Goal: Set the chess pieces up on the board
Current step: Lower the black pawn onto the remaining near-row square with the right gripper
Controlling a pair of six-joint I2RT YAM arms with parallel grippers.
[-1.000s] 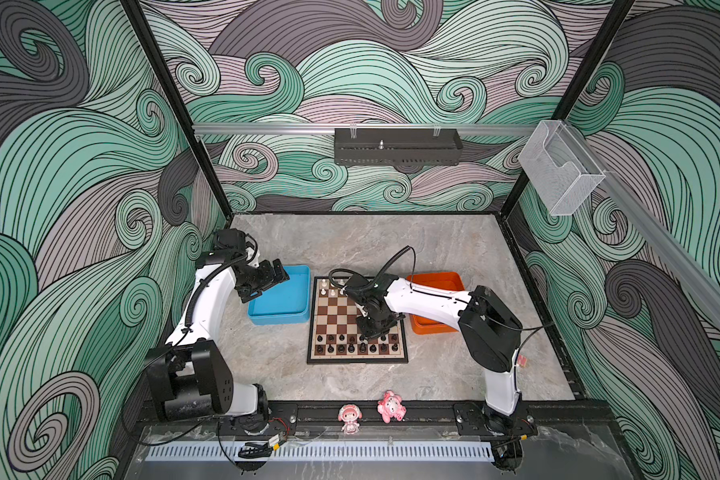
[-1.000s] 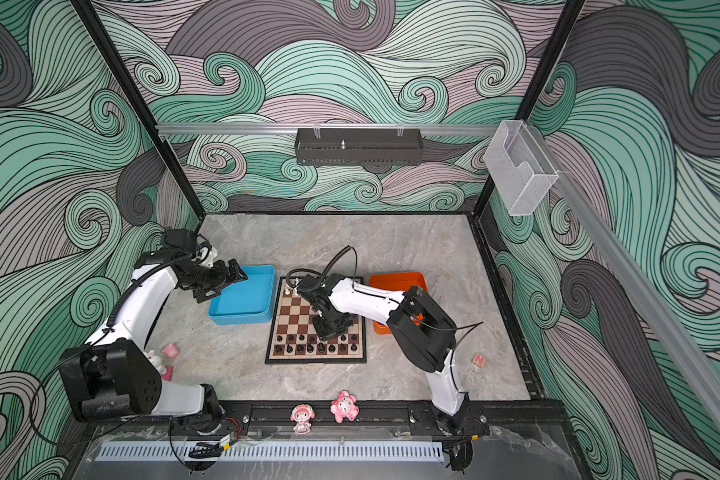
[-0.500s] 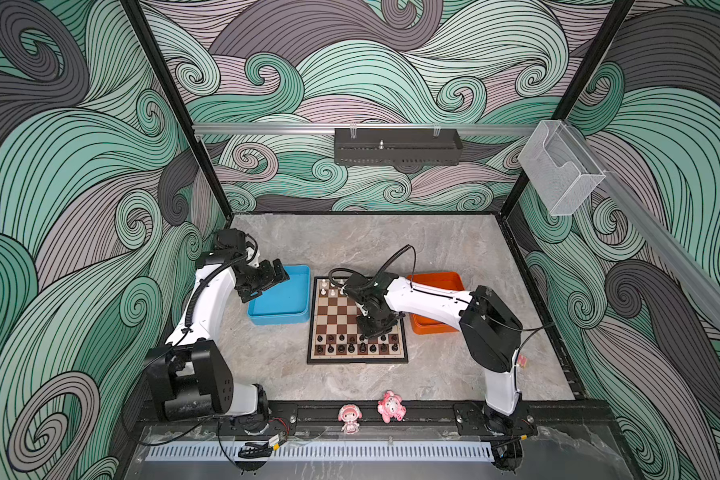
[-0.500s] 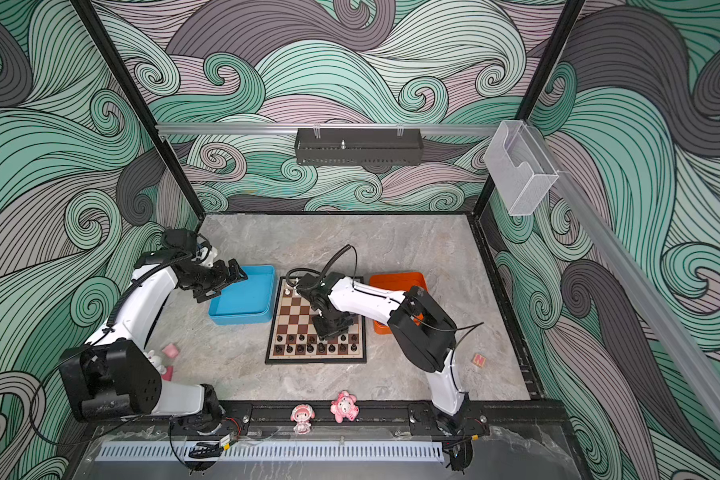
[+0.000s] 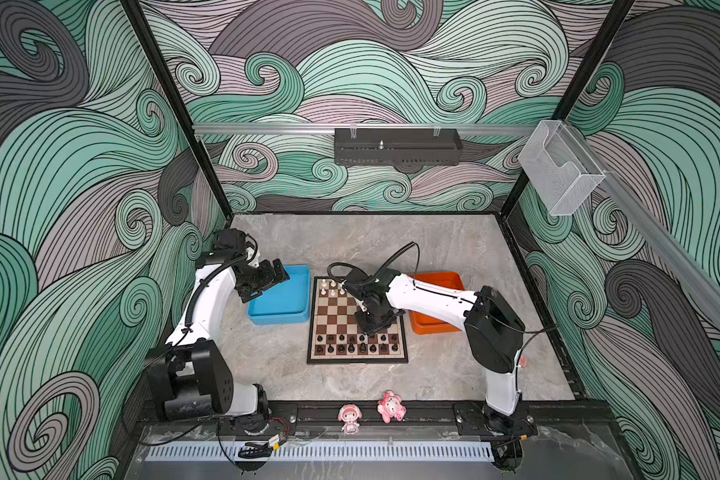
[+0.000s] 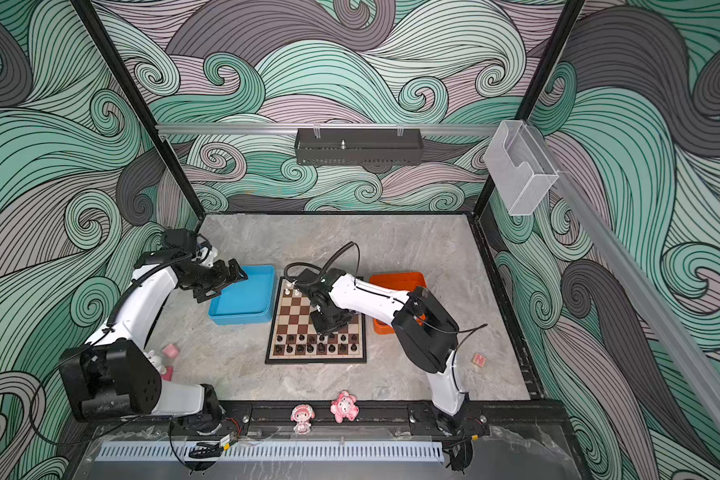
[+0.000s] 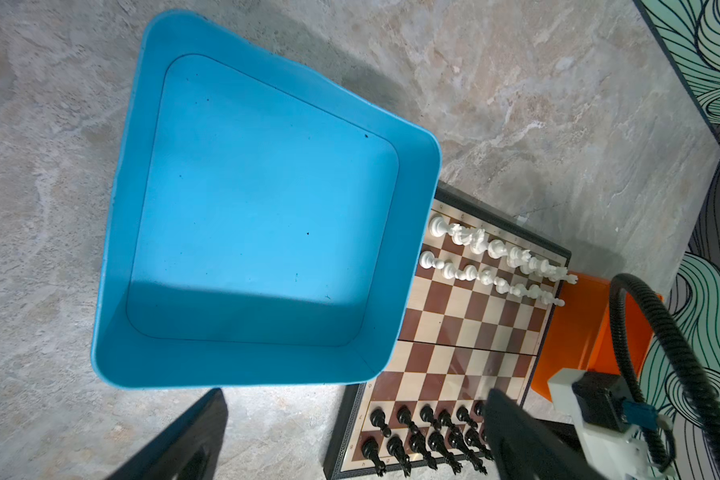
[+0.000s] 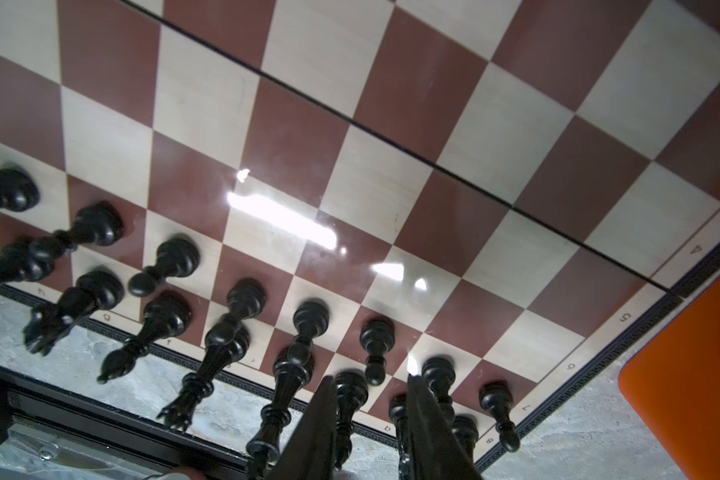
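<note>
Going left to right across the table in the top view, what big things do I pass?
blue tray → board → orange tray

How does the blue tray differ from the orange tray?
Colour aside, the blue tray lies left of the board, the orange tray right of it. The blue tray is plainly empty; the right arm hides part of the orange tray. Both are shallow with rounded corners.

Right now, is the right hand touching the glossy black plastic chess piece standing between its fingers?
Cannot tell. Right wrist view: the black chess piece overlaps one finger; no clear gap or contact.
</note>
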